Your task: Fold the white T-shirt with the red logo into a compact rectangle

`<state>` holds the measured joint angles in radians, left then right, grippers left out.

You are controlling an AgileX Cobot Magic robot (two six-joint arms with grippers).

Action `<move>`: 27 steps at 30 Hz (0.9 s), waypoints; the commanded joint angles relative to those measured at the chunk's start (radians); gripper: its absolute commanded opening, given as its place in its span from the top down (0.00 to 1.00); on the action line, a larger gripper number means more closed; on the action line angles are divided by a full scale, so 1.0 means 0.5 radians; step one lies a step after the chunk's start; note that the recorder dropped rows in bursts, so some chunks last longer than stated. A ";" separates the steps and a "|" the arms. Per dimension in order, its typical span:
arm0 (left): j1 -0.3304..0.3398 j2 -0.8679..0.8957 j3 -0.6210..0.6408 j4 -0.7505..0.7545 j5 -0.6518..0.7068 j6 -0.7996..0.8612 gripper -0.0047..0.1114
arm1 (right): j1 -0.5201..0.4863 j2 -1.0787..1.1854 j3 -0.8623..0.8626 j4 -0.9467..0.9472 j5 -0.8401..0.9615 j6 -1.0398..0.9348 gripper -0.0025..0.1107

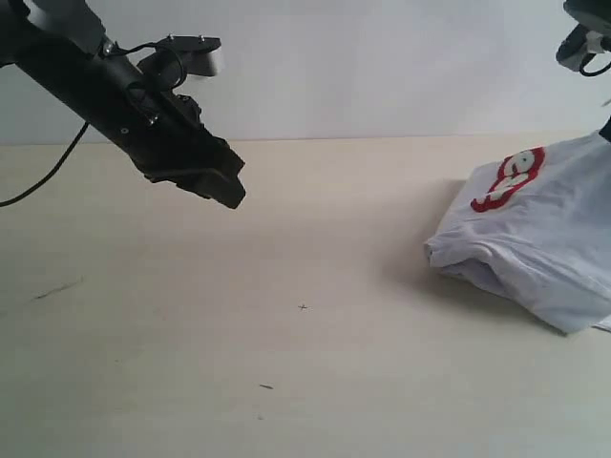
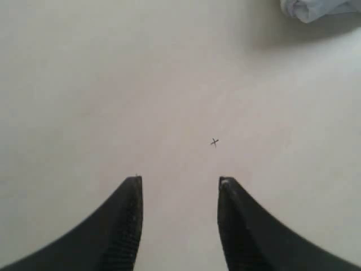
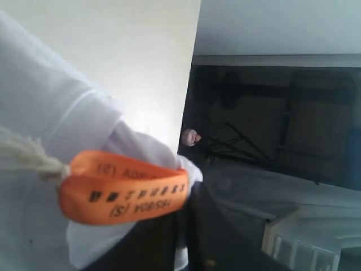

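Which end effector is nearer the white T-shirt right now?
Right. The right end effector is shut on the white T-shirt, beside the orange neck tag. The left end effector hangs open above the table, well off to the shirt's left in the exterior view.

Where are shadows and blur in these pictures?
Exterior view: the T-shirt casts a soft shadow on the table beside it. Right wrist view: the orange tag is near and blurred. Left wrist view: even light, the left gripper looks dark.

Pale beige table, white wall
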<state>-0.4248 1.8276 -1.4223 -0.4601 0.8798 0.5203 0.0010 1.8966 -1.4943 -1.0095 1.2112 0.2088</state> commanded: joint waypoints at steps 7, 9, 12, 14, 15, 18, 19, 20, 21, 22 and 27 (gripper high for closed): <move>0.000 -0.023 0.007 0.004 -0.010 -0.006 0.59 | -0.313 0.056 0.142 0.073 0.020 -0.041 0.94; 0.000 -0.023 0.007 0.004 -0.010 -0.006 0.59 | -0.366 0.056 0.146 0.111 0.020 -0.047 0.88; 0.000 -0.023 0.007 0.004 -0.010 -0.006 0.59 | -0.425 0.056 0.146 0.143 0.020 -0.047 0.68; 0.000 -0.023 0.007 0.004 -0.010 -0.006 0.59 | -0.430 0.056 0.146 0.062 0.020 0.062 0.59; 0.000 -0.023 0.007 0.004 -0.010 -0.006 0.59 | -0.430 0.056 0.146 0.050 0.020 0.132 0.58; 0.000 -0.023 0.007 0.004 -0.010 -0.006 0.59 | -0.435 0.047 0.082 0.830 -0.200 -0.016 0.58; 0.000 -0.023 0.007 0.004 -0.010 -0.006 0.59 | -0.435 0.051 0.082 1.112 -0.306 -0.198 0.60; 0.000 -0.023 0.007 0.004 -0.010 -0.006 0.59 | -0.435 0.093 0.082 1.556 -0.431 -0.494 0.68; 0.000 -0.023 0.007 0.004 -0.010 -0.006 0.59 | -0.408 0.141 0.082 1.828 -0.512 -0.621 0.78; 0.000 -0.023 0.007 0.004 -0.010 -0.006 0.59 | -0.385 0.188 0.082 2.002 -0.557 -0.738 0.88; 0.000 -0.023 0.007 0.004 -0.028 -0.006 0.59 | -0.125 0.522 0.082 2.112 -0.785 -0.835 0.98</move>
<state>-0.4248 1.8276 -1.4223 -0.4546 0.8792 0.5203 -0.1032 2.1088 -1.4460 0.0321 0.8673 -0.1844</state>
